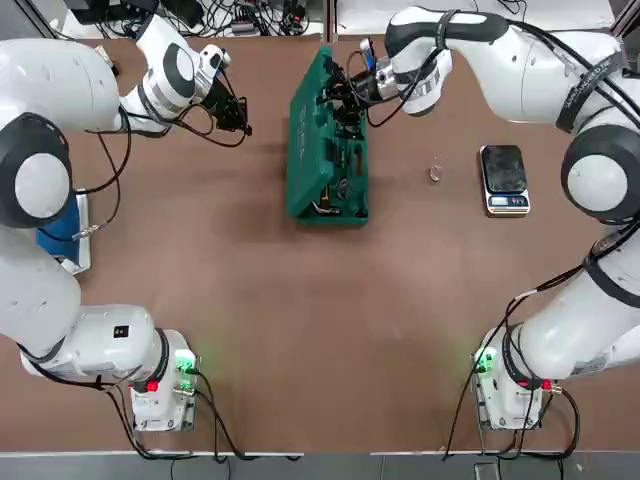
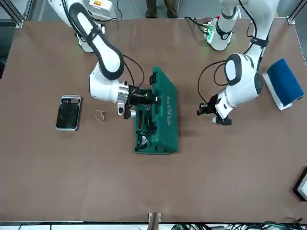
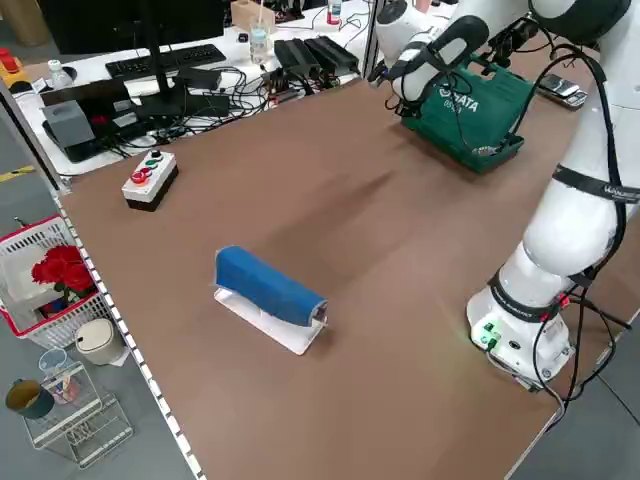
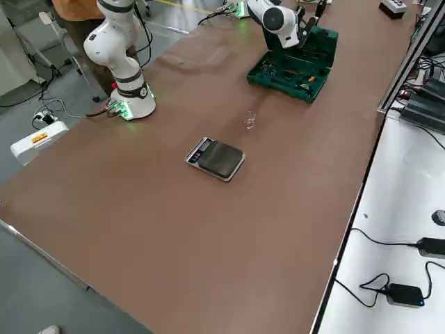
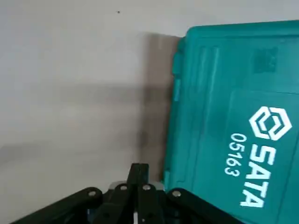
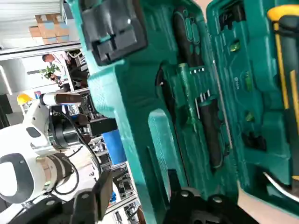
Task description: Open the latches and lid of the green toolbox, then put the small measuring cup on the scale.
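You have the green toolbox [image 4: 278,75] open, its lid [image 5: 219,116] raised; your right pincer [image 6: 137,181] is spread at its edge, your left pincer [image 5: 138,171] pressed together beside it. Still to do: the small measuring cup [image 1: 435,173] stands off the scale [image 1: 504,172], on the brown surface [image 1: 400,300]. A keyboard [image 3: 165,62] lies on a white desk [image 3: 105,70] beyond.

Right gripper [image 2: 156,99] is positioned at the open green toolbox [image 2: 165,115]; scale [image 2: 68,113] and small measuring cup [image 2: 100,116] rest apart from it
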You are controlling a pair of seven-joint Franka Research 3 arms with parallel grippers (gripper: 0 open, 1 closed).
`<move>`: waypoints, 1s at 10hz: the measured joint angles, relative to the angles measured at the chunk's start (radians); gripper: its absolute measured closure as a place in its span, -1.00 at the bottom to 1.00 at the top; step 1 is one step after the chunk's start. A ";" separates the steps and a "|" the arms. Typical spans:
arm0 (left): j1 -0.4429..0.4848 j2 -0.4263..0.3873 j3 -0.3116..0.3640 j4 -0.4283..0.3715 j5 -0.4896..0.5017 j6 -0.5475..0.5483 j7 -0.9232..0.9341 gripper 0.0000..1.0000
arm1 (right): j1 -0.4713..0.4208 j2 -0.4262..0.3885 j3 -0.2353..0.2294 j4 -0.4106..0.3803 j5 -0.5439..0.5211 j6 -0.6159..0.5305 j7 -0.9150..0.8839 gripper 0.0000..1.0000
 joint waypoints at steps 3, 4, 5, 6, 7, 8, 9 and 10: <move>-0.002 0.006 -0.003 -0.002 -0.051 0.001 0.007 0.98 | 0.004 -0.001 0.050 0.015 0.000 0.056 0.049 -0.15; 0.000 0.009 -0.003 -0.004 -0.055 0.001 0.017 0.98 | 0.006 -0.001 0.070 0.019 0.000 0.088 0.063 -0.17; 0.001 0.012 -0.003 -0.010 -0.056 0.001 0.036 0.98 | 0.009 -0.002 0.090 0.023 0.000 0.120 0.075 -0.18; 0.002 0.012 -0.003 -0.021 -0.057 0.005 0.058 0.98 | 0.019 -0.002 0.105 0.030 0.000 0.149 0.087 -0.20; 0.005 0.011 -0.003 -0.038 -0.058 0.012 0.084 0.98 | 0.038 -0.002 0.110 0.038 0.001 0.178 0.095 -0.21; 0.008 0.011 -0.003 -0.048 -0.062 0.016 0.099 0.98 | 0.060 -0.002 0.113 0.053 0.002 0.199 0.105 -0.22; 0.009 0.011 -0.003 -0.052 -0.070 0.017 0.108 0.98 | 0.081 -0.003 0.116 0.066 0.002 0.221 0.115 -0.23; 0.008 0.010 -0.003 -0.052 -0.076 0.017 0.110 0.98 | 0.097 -0.003 0.116 0.075 0.002 0.236 0.126 -0.24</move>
